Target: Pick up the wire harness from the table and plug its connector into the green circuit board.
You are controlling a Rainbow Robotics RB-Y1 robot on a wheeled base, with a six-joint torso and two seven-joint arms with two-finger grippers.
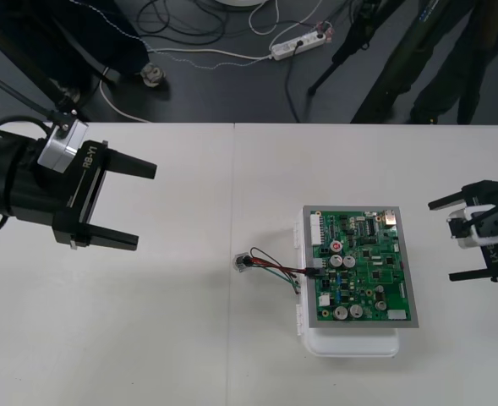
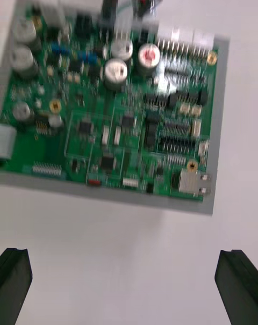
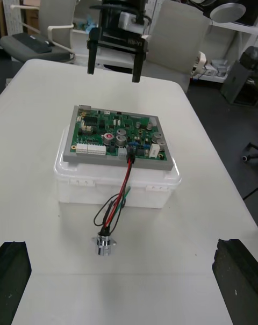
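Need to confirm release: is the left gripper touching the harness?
Apart. Front view shows the open left gripper well clear of the harness, with bare table between them.

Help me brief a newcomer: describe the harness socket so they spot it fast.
Find the green board on the table. Thin wires leave its edge toward the robot's left. At their end lies the socket: round, flanged metal, alone on bare table.
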